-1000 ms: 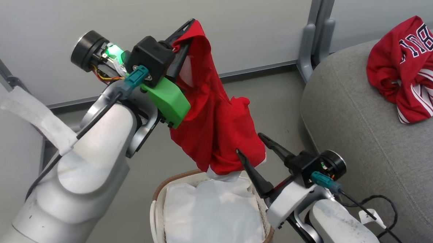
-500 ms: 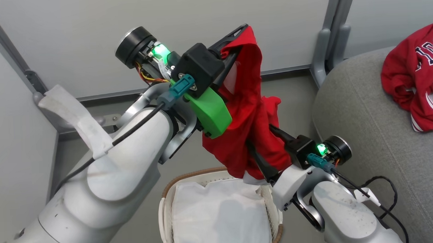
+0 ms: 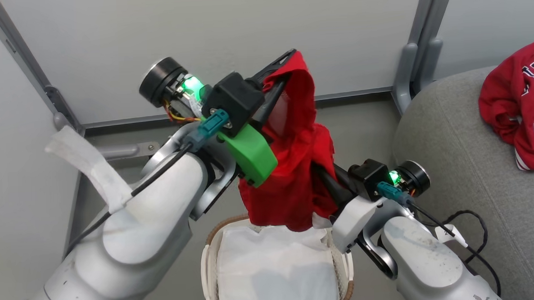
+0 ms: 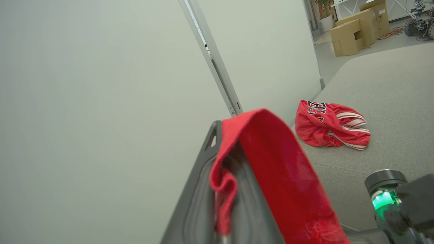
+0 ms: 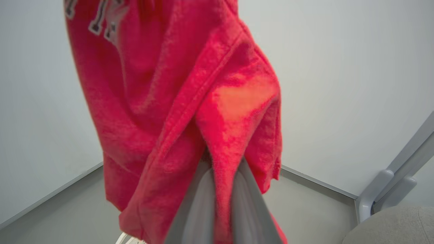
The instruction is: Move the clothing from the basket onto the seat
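Basket point(image 3: 214, 233) cut by bottom edge, far jersey point(image 3: 517, 107) cropped at right, right end effector point(image 3: 324, 181) tips hidden by held jersey point(image 3: 295, 189)

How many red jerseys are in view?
2. One jersey hangs over the basket, in the jaws of left gripper and right gripper; the other jersey lies on the sofa. The sheet may hide more.

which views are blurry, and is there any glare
Head view: sharp and evenly lit, no glare; the green wrist lamp glows softly. Left wrist view: the held jersey near the lens is soft, the second jersey on the sofa crisp. Right wrist view: the held jersey and the right jaws are blurred, with a paler orange patch on the cloth.
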Tool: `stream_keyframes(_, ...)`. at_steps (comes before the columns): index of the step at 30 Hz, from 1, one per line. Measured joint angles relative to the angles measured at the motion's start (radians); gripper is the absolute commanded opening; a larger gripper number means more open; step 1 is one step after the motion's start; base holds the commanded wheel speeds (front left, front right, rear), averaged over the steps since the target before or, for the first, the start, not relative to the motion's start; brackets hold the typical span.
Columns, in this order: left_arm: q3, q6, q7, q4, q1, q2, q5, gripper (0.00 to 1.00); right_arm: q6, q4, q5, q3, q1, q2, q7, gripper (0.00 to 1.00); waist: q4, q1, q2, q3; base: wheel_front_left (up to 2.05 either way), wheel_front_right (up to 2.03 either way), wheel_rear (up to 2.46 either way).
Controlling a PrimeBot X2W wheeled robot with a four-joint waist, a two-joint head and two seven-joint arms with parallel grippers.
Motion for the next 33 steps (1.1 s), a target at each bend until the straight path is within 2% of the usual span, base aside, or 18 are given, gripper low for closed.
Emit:
stream_keyframes(9, 0.041, 0.050, -0.049, 0.015, 0.124, 0.046, -0.055, 0.00, 0.000, -0.017, -0.032, -0.084, 0.002, 0.000, 0.000, 0.00, -0.011, 0.0000, 0.0000, 0.002, 0.00, 0.00, 0.00)
stream_keyframes(11, 0.055, 0.065, -0.067, 0.016, 0.158, 0.054, -0.073, 0.42, 0.000, -0.021, -0.047, -0.114, 0.002, 0.000, 0.000, 0.00, -0.013, 0.0000, 0.0000, 0.004, 0.00, 0.00, 0.00)
stream_keyframes(12, 0.062, 0.073, -0.077, 0.016, 0.175, 0.059, -0.078, 0.97, 0.000, -0.024, -0.054, -0.131, 0.003, 0.000, 0.000, 0.00, -0.013, 0.0000, 0.0000, 0.005, 0.00, 0.00, 0.00)
stream_keyframes(13, 0.068, 0.080, -0.086, 0.015, 0.189, 0.063, -0.084, 1.00, 0.000, -0.026, -0.060, -0.143, 0.003, 0.000, 0.000, 0.00, -0.013, 0.0000, 0.0000, 0.005, 0.00, 0.00, 0.00)
stream_keyframes(22, 0.092, 0.133, -0.166, 0.028, 0.360, 0.081, -0.137, 1.00, 0.000, -0.054, -0.118, -0.249, 0.014, 0.000, 0.000, 0.00, -0.016, 0.0000, 0.0000, 0.012, 0.00, 0.00, 0.00)
stream_keyframes(33, 0.055, 0.145, -0.235, 0.076, 0.486, 0.036, -0.159, 1.00, 0.000, -0.077, -0.187, -0.374, 0.014, 0.000, 0.000, 0.00, -0.023, 0.0000, 0.0000, 0.025, 0.00, 0.00, 0.00)
